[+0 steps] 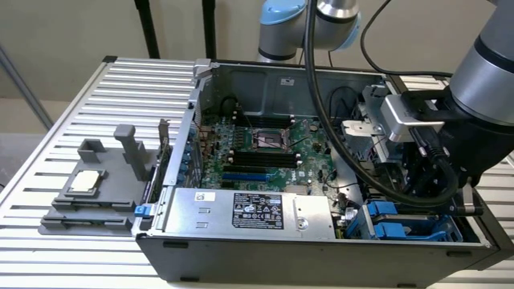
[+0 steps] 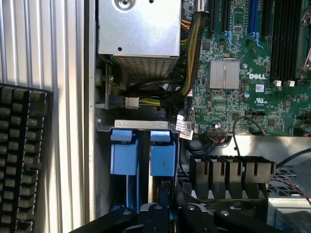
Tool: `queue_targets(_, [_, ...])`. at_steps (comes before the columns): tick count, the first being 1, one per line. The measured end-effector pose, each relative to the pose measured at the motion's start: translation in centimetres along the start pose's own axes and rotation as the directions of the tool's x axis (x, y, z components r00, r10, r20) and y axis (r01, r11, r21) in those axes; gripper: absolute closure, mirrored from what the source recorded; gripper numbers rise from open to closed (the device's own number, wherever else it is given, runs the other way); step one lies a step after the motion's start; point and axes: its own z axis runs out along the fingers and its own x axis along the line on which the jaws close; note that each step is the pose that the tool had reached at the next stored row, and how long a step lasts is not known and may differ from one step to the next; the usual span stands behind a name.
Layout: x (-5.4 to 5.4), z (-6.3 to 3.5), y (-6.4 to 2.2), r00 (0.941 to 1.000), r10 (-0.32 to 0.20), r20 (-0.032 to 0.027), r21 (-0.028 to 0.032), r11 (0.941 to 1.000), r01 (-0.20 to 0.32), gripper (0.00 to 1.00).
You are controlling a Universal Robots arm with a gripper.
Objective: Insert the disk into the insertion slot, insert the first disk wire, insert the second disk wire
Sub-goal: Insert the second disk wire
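The gripper hangs over the drive cage, its black fingers nearly closed, most likely on something small that cannot be made out. In the exterior view the cage sits at about four o'clock in the open case, with the power supply toward nine o'clock of it. Two blue carriers stand side by side in the cage; no drive label is readable, so the disk's place cannot be told.
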Motion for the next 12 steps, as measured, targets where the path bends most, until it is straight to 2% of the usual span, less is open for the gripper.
queue_targets(12, [0.01, 0.46, -0.06, 1.0, 0.0, 0.0004, 0.0, 1.0, 0.0, 0.84])
